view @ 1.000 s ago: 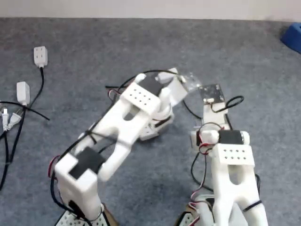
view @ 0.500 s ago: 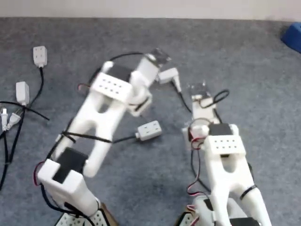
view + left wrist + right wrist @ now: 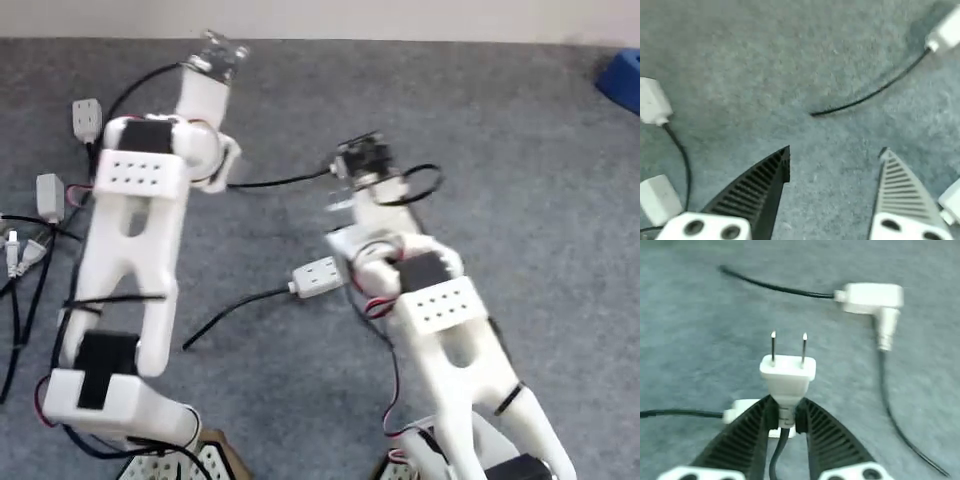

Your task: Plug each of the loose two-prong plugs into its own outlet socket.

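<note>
My right gripper (image 3: pixel 785 412) is shut on a white two-prong plug (image 3: pixel 787 374), prongs pointing away from the wrist. In the high view this gripper (image 3: pixel 345 195) hangs over the middle of the carpet. A white outlet socket (image 3: pixel 318 277) with a black cord lies just beside it, and its edge (image 3: pixel 742 412) shows under the plug. My left gripper (image 3: pixel 835 152) is open and empty above bare carpet, at the far left back (image 3: pixel 212 60). Two white outlet blocks (image 3: pixel 652 102) (image 3: pixel 657 200) lie close to it; from above they sit at the left edge (image 3: pixel 86 117) (image 3: pixel 47 190).
A white connector (image 3: pixel 870 297) with cords at both ends lies on the carpet beyond the held plug. Tangled black cords and small plugs (image 3: pixel 14 252) crowd the left edge. A blue object (image 3: pixel 622 78) sits at the far right corner.
The left arm swung from the middle to the far left back, uncovering the middle socket. The right arm moved forward and to the left.
</note>
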`<state>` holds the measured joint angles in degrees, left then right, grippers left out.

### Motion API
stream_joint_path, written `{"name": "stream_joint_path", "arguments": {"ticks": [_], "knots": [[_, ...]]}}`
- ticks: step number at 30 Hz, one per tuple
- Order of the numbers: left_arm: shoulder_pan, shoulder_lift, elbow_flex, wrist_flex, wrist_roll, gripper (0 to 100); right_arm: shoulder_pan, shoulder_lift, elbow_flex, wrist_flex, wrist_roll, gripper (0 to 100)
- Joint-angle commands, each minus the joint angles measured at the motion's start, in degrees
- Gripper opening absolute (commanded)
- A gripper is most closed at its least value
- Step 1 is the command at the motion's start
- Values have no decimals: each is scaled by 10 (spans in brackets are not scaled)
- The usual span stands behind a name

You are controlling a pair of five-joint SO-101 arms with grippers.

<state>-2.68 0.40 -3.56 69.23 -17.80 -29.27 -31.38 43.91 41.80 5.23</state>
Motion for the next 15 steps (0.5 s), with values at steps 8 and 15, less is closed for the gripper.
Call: {"name": "stream_joint_path", "arguments": {"ticks": [8,15], "knots": [[-39,-93,-3,-11,4,388,-68,-230,75,-15,11,6],[12,-160,-3,10,5,386,-74,-252,117,-19,13,6]]}}
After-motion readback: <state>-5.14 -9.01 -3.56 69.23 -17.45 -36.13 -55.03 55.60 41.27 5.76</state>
